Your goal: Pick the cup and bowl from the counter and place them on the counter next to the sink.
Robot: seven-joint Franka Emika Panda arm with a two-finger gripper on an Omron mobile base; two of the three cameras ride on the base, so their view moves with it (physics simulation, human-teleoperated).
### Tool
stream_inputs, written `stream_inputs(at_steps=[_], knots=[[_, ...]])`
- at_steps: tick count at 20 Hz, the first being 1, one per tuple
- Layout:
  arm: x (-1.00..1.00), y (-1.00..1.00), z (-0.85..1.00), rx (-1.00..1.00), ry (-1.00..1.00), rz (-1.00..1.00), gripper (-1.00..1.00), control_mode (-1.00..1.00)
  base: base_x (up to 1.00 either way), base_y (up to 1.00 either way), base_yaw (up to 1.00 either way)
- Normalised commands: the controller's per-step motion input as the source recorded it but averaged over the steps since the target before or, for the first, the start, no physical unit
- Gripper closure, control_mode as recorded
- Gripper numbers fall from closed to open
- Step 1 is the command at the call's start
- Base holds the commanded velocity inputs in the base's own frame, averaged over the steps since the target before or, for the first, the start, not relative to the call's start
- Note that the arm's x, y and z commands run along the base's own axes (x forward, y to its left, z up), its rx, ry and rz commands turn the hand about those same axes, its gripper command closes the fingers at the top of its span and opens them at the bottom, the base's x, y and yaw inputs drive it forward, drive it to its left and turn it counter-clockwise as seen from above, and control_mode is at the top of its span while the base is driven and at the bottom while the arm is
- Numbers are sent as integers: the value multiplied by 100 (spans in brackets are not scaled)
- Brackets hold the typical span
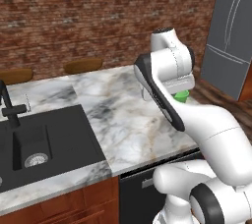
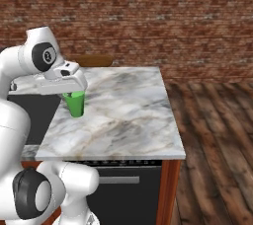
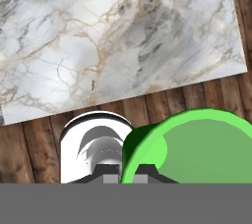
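My gripper (image 2: 73, 92) is shut on the rim of the small bright green cup (image 2: 75, 104), which hangs under the hand high up, by the marble counter's front edge. In the left base view the cup (image 1: 182, 95) peeks out behind the forearm, near the counter's right end. Seen from the hand, the cup's rim (image 3: 192, 144) sits between the dark fingertips (image 3: 142, 171), with the counter (image 3: 113, 36) in the upper part of the view. The black sink (image 1: 49, 144) with its faucet (image 1: 8, 106) lies at the counter's left. The bowl is out of view.
Two brown stool seats (image 1: 82, 64) stand behind the counter against the brick wall. A grey fridge (image 1: 231, 36) stands at the far right. A dark dishwasher front (image 2: 123, 189) sits under the counter, with wooden floor (image 2: 212, 135) to its right.
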Motion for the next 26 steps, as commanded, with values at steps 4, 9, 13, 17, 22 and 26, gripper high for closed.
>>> stream_inputs(at_steps=[4, 9, 13, 17, 22, 26], knots=[[0, 6, -6, 3, -8, 2, 100, -100, 0, 0, 0], [0, 6, -16, 16, -26, 23, 100, -100, 0, 0, 0], [2, 0, -10, 21, -28, 26, 100, -100, 0, 0, 0], [27, -2, 1, 3, -3, -4, 100, -100, 0, 0, 0], [35, 11, 1, -2, 11, -11, 100, -100, 0, 0, 0], [39, 27, 1, -10, 24, -8, 100, -100, 0, 0, 0]])
